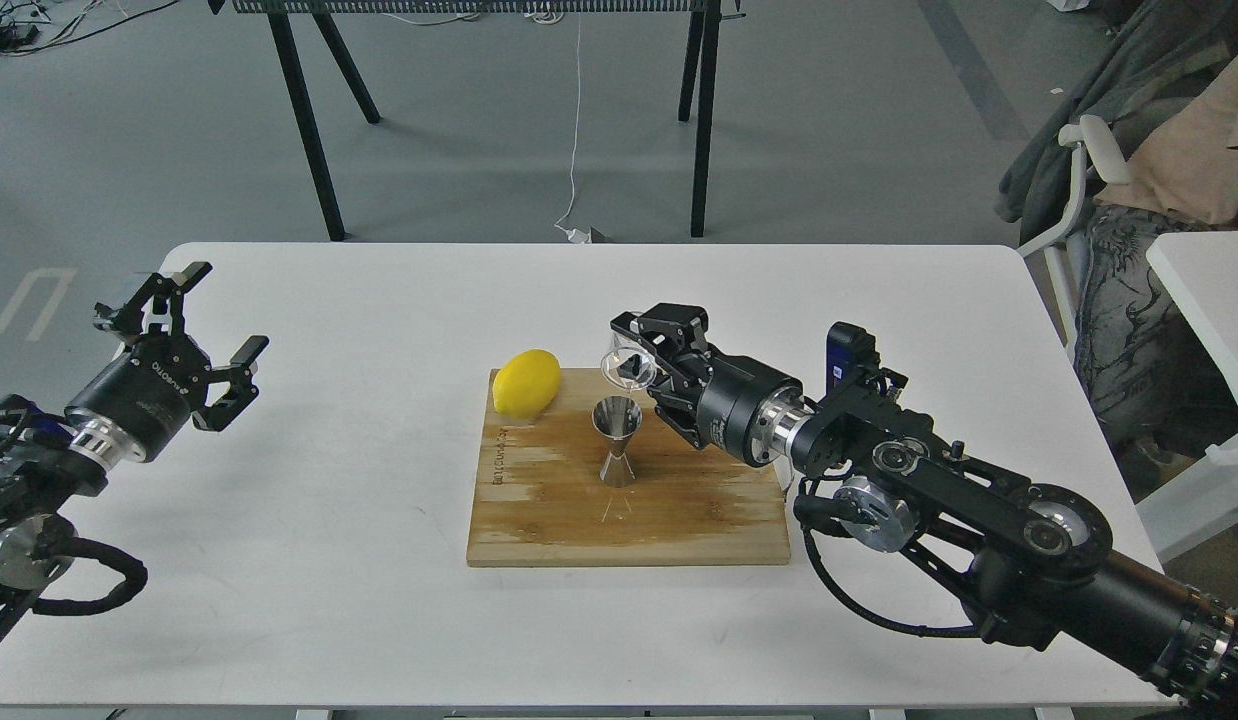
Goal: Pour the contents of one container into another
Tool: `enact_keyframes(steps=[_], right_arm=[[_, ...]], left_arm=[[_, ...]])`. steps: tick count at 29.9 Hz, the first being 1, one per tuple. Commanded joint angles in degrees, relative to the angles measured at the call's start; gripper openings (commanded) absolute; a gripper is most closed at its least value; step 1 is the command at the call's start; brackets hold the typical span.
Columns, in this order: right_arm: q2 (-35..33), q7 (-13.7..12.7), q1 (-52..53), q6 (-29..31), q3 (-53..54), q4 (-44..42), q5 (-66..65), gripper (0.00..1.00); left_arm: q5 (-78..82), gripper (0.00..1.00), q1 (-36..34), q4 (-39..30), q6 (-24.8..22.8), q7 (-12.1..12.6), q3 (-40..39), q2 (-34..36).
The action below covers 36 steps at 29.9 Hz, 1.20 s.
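Observation:
A shiny steel jigger (617, 440) stands upright near the middle of a wooden cutting board (629, 510). Just above its rim, a small clear glass cup (624, 367) hangs tilted on its side, mouth turned down and left toward the jigger. My right gripper (641, 368) is shut on the cup, reaching in from the right. My left gripper (194, 335) hovers open over the table's left edge, far from the board, with nothing between its fingers.
A yellow lemon (526, 382) lies on the board's back left corner, close to the jigger. The board sits on a white table (379, 300). A chair (1089, 190) draped with clothes stands at the right, and black table legs (309, 130) behind.

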Motion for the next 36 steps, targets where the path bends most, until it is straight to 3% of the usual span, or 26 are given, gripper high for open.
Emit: enact_keyframes(steps=[1, 36], right_arm=[[0.0, 0.1, 0.6, 0.0, -1.1, -0.3, -0.2, 0.34], [0.1, 0.2, 3.3, -0.2, -5.1, -2.3, -5.3, 0.34]], left_arm=[[0.0, 0.99, 0.0, 0.0, 0.0, 0.0, 0.0, 0.0], [0.0, 0.99, 0.1, 0.0, 0.0, 0.0, -0.1, -0.1]])
